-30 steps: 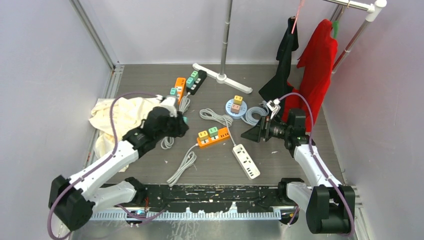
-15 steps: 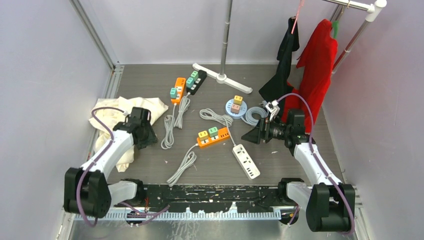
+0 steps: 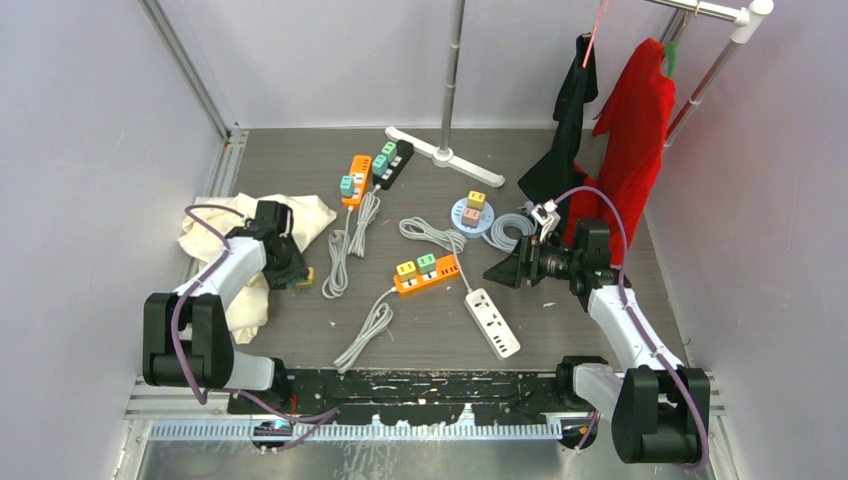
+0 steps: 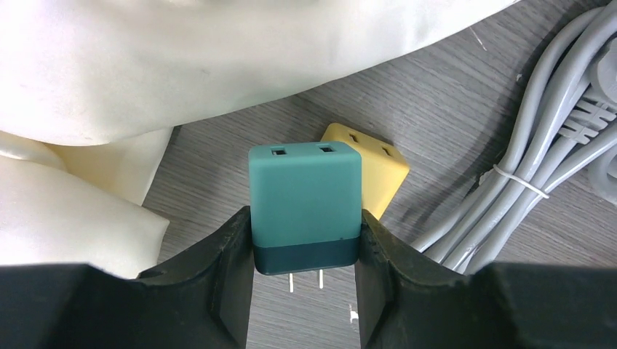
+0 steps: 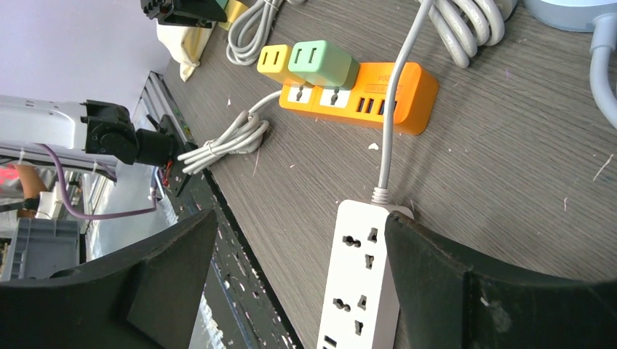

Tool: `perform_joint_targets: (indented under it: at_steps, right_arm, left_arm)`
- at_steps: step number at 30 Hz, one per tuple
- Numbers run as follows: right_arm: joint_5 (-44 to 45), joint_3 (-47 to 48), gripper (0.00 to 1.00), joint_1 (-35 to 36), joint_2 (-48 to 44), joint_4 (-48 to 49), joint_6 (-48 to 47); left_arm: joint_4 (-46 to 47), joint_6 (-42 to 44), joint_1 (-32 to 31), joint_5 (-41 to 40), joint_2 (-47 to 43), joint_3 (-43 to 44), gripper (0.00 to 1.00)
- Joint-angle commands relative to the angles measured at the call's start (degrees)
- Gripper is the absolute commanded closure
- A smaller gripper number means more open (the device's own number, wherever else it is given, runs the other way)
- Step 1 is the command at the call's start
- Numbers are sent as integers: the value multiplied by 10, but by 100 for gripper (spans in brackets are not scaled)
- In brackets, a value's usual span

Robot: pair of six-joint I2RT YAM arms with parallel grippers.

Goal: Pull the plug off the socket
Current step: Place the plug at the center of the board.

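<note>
Teal plug point(image 4: 304, 193) clamped at the left, beside the cloth point(image 4: 182, 58).
It is pinched by the left gripper point(image 4: 304, 243) across its flat sides, prongs bare; judged light, rigid, slick. The right gripper point(image 5: 300, 240) is spread wide, empty.

Showing teal plug point(image 4: 305, 189), darker-banded at base.
Contrasting with yellow plug point(image 4: 375, 171), cream cloth point(image 4: 145, 65), grey wood-grain table point(image 4: 451, 87), orange power strip point(image 5: 416, 89).

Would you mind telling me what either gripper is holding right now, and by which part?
The left gripper clamps the teal plug by its two opposite sides, low near the darker base, prongs bare. The right gripper is open and holds nothing.
</note>
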Motion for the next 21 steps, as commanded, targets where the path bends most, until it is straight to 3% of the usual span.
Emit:
perform_joint_targets:
  at_steps: [1, 9, 15, 21]
  right_arm:
    - [-3, 23, 10, -2, -4, 14, -8]
    - [-4, 20, 10, -2, -1, 20, -6]
    - [-6, 20, 10, -2, -1, 23, -2]
    - [-8, 20, 10, -2, -1, 25, 1]
  left_arm:
    - [19, 13, 10, 16, -3, 11, 92]
    - [39, 22, 11, 85, -12, 2, 79]
    - [27, 48, 11, 90, 10, 7, 50]
    - [16, 58, 11, 75, 14, 13, 36]
